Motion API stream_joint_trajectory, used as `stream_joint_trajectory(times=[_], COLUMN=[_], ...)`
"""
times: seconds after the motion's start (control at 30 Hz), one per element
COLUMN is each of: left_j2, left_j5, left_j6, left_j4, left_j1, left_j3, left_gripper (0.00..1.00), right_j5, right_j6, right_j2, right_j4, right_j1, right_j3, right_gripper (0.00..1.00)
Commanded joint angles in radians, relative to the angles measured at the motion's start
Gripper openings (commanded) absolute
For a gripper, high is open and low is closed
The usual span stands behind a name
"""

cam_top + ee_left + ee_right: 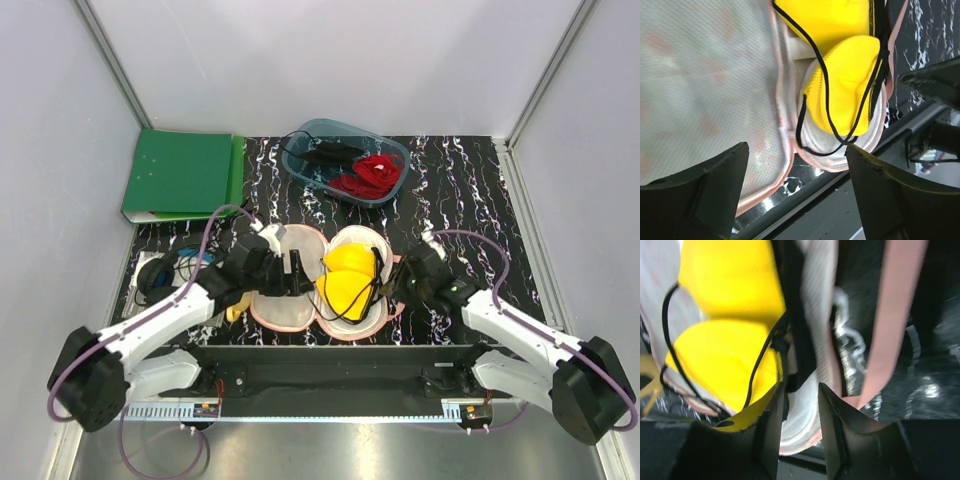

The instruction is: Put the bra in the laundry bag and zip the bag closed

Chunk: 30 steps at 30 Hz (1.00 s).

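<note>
The laundry bag point(283, 308) lies open near the table's front edge, its two round halves side by side with the pale lining up. The yellow bra point(348, 280) sits in the right half, cups stacked and black straps looping over the front rim. My left gripper point(296, 274) is open and empty above the bag's hinge. The left wrist view shows the left half's lining point(700, 75) and the bra point(845, 85) beyond my gripper point(796, 147). My right gripper point(393, 287) is at the right half's outer rim. In the right wrist view my gripper point(800, 386) is partly open at the whitish rim point(815, 300) beside the bra point(725, 360).
A blue-grey tub point(392, 190) at the back holds a red garment point(370, 175) and a black garment point(325, 155). A green binder point(180, 175) lies at the back left. Cables and a dark item point(160, 270) lie left of the bag. A metal rail runs along the front edge.
</note>
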Motion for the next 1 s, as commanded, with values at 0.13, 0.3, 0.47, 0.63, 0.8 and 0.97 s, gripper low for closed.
stream_joint_trajectory(times=[0.13, 0.3, 0.47, 0.63, 0.8, 0.97], left_j2=[-0.151, -0.109, -0.004, 0.064, 0.066, 0.072], left_j5=[-0.208, -0.216, -0.172, -0.020, -0.012, -0.003], left_j6=[0.058, -0.002, -0.026, 0.010, 0.029, 0.027], left_j4=[-0.188, -0.179, -0.184, -0.177, -0.177, -0.179], left_j1=[0.030, 0.091, 0.171, 0.240, 0.263, 0.271], left_j3=[0.111, 0.137, 0.189, 0.218, 0.198, 0.184], left_gripper=[0.74, 0.73, 0.74, 0.74, 0.80, 0.85], right_j5=[0.056, -0.003, 0.021, 0.024, -0.026, 0.040], right_j6=[-0.158, -0.132, -0.056, -0.040, -0.029, -0.069], right_j2=[0.118, 0.267, 0.411, 0.419, 0.414, 0.345], right_j4=[-0.047, 0.097, 0.138, 0.147, 0.127, -0.006], right_j1=[-0.251, -0.297, -0.317, -0.389, -0.423, -0.506], right_j3=[0.134, 0.140, 0.131, 0.094, 0.095, 0.129], right_gripper=[0.31, 0.13, 0.07, 0.09, 0.09, 0.10])
